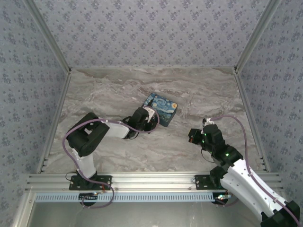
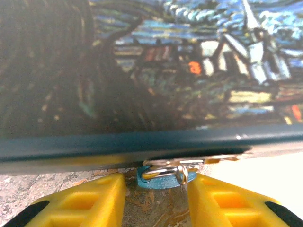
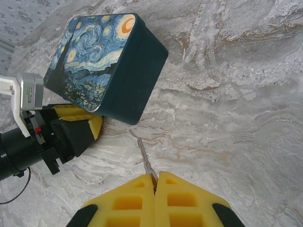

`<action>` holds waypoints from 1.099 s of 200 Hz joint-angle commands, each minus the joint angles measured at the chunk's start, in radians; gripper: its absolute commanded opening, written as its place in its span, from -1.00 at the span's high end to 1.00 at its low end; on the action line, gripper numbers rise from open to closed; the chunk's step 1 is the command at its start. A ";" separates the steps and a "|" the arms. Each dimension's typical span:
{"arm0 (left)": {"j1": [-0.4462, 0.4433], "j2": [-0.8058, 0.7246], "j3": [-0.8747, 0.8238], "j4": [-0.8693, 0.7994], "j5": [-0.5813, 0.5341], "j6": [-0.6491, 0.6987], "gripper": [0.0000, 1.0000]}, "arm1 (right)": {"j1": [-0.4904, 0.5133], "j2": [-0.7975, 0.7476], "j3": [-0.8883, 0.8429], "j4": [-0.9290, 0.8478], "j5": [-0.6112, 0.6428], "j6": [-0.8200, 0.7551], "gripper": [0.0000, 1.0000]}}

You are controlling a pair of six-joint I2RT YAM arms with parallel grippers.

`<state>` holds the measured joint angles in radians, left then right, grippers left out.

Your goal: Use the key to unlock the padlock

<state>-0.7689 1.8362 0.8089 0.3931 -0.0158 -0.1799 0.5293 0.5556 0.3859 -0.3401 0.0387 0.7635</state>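
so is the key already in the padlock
No, the right gripper, jaws shut, holds the key out over the table, short of the box.

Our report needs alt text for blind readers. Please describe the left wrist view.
A tiny blue padlock with a silvery shackle sits at the painted box's lower edge, between the two yellow fingers of the left hand, which stand apart on either side.
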 commanded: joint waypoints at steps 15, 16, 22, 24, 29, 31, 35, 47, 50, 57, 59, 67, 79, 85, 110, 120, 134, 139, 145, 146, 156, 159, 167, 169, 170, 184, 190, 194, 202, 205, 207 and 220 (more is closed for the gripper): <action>-0.007 -0.006 0.024 -0.007 0.016 0.014 0.33 | 0.007 -0.014 -0.013 -0.017 0.023 0.014 1.00; -0.007 -0.006 0.024 -0.007 0.016 0.014 0.33 | 0.007 -0.014 -0.012 -0.017 0.022 0.014 1.00; -0.007 -0.009 0.024 -0.008 0.017 0.014 0.35 | 0.008 -0.014 -0.014 -0.017 0.023 0.015 1.00; -0.006 -0.010 0.023 -0.007 0.017 0.014 0.35 | 0.007 -0.014 -0.014 -0.017 0.023 0.014 1.00; -0.007 -0.012 0.023 -0.008 0.018 0.014 0.36 | 0.006 -0.013 -0.014 -0.018 0.023 0.015 1.00; -0.007 -0.013 0.022 -0.008 0.019 0.014 0.37 | 0.007 -0.014 -0.013 -0.017 0.023 0.015 1.00; -0.007 -0.015 0.022 -0.008 0.020 0.015 0.37 | 0.007 -0.013 -0.014 -0.018 0.023 0.015 1.00; -0.007 -0.023 0.022 -0.009 0.023 0.016 0.39 | 0.008 -0.013 -0.013 -0.018 0.022 0.014 1.00; -0.007 -0.026 0.022 -0.009 0.025 0.016 0.40 | 0.008 -0.014 -0.013 -0.019 0.022 0.013 1.00; -0.007 -0.030 0.020 -0.010 0.027 0.016 0.41 | 0.007 -0.014 -0.013 -0.018 0.021 0.014 1.00; -0.007 -0.032 0.020 -0.012 0.028 0.017 0.41 | 0.008 -0.014 -0.014 -0.019 0.021 0.014 1.00; -0.007 -0.039 0.022 -0.017 0.032 0.017 0.41 | 0.008 -0.013 -0.015 -0.019 0.022 0.013 1.00; -0.006 -0.052 0.022 -0.027 0.038 0.016 0.42 | 0.007 -0.014 -0.016 -0.018 0.022 0.014 1.00; -0.006 -0.059 0.025 -0.031 0.044 0.016 0.42 | 0.006 -0.014 -0.017 -0.017 0.022 0.014 1.00; -0.006 -0.087 0.042 -0.068 0.087 0.012 0.44 | 0.008 -0.013 -0.023 -0.005 0.013 0.011 1.00; -0.005 -0.093 0.055 -0.093 0.101 0.007 0.45 | 0.007 -0.013 -0.023 0.002 0.008 0.010 1.00; -0.004 -0.100 0.075 -0.132 0.113 -0.004 0.47 | 0.007 -0.008 -0.026 0.010 0.001 0.007 1.00; -0.003 -0.103 0.084 -0.147 0.116 -0.010 0.47 | 0.008 -0.007 -0.028 0.014 -0.003 0.005 1.00; -0.001 -0.106 0.092 -0.164 0.123 -0.018 0.47 | 0.008 -0.004 -0.031 0.018 -0.005 0.004 1.00; 0.000 -0.107 0.092 -0.166 0.125 -0.020 0.47 | 0.008 -0.004 -0.031 0.020 -0.005 0.004 1.00; 0.006 -0.110 0.106 -0.189 0.137 -0.040 0.48 | 0.008 0.002 -0.033 0.028 -0.009 0.005 1.00; 0.008 -0.110 0.109 -0.199 0.142 -0.047 0.48 | 0.008 0.005 -0.033 0.031 -0.010 0.005 1.00; 0.013 -0.112 0.117 -0.211 0.157 -0.059 0.49 | 0.008 0.011 -0.037 0.038 -0.012 0.005 1.00; 0.014 -0.112 0.118 -0.214 0.160 -0.062 0.49 | 0.009 0.013 -0.036 0.040 -0.013 0.005 1.00; 0.015 -0.112 0.118 -0.216 0.162 -0.065 0.49 | 0.008 0.014 -0.037 0.041 -0.014 0.005 1.00; 0.024 -0.113 0.124 -0.229 0.177 -0.092 0.50 | 0.011 0.026 -0.040 0.052 -0.016 0.006 1.00; 0.026 -0.114 0.125 -0.226 0.189 -0.102 0.50 | 0.012 0.030 -0.040 0.056 -0.018 0.005 1.00; 0.029 -0.114 0.125 -0.226 0.195 -0.110 0.50 | 0.012 0.032 -0.039 0.059 -0.018 0.004 1.00; 0.032 -0.113 0.124 -0.227 0.205 -0.124 0.51 | 0.014 0.037 -0.039 0.063 -0.019 0.003 1.00; 0.035 -0.114 0.125 -0.228 0.210 -0.128 0.51 | 0.015 0.039 -0.040 0.065 -0.021 0.002 1.00; 0.036 -0.113 0.126 -0.229 0.213 -0.132 0.51 | 0.015 0.041 -0.040 0.065 -0.020 0.002 1.00; 0.041 -0.115 0.133 -0.246 0.224 -0.159 0.52 | 0.018 0.048 -0.041 0.072 -0.023 -0.003 1.00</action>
<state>-0.7399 1.7611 0.9054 0.1761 0.1520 -0.2745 0.5369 0.5968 0.3557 -0.2989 0.0269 0.7631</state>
